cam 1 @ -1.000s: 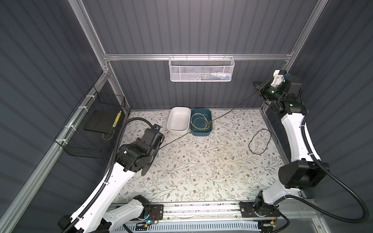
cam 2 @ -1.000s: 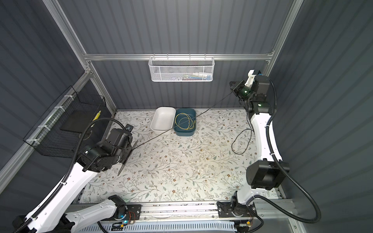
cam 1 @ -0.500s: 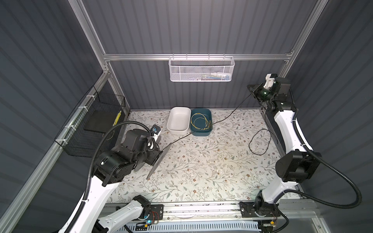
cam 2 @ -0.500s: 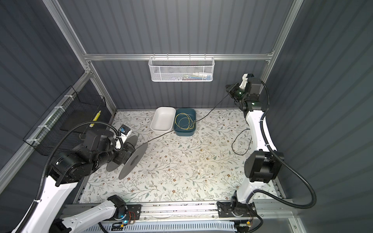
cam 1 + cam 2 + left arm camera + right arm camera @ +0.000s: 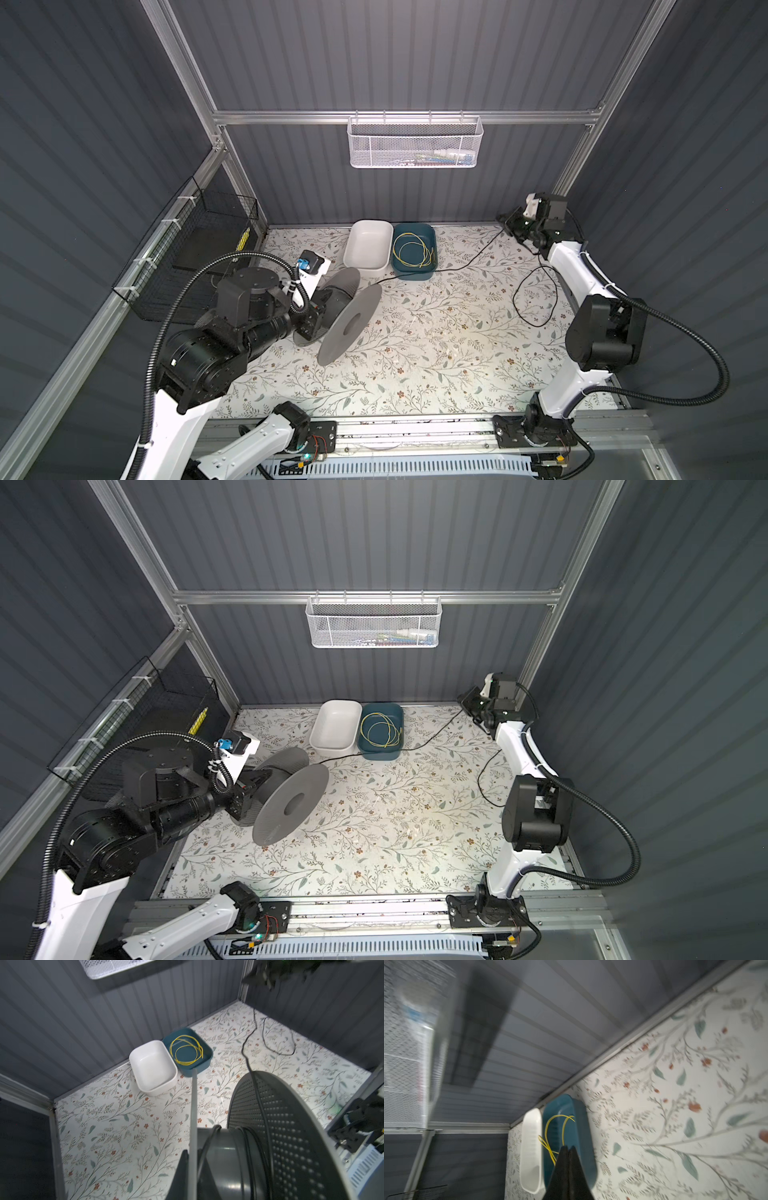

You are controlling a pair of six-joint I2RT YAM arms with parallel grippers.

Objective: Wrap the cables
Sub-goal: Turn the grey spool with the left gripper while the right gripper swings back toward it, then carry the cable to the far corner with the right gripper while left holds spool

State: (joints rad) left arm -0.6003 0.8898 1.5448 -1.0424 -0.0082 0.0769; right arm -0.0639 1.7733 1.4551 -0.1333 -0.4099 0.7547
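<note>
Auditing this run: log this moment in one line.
left gripper shut on spool | right gripper shut on cable | few turns wound

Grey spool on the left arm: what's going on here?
The left hand grips a grey spool by one flange and holds it tilted. A few turns of black cable sit on its hub. From there the cable runs across the table, past the teal tub, up to the raised, shut right hand near the back right corner, which appears to pinch it. A slack loop lies below.
</note>
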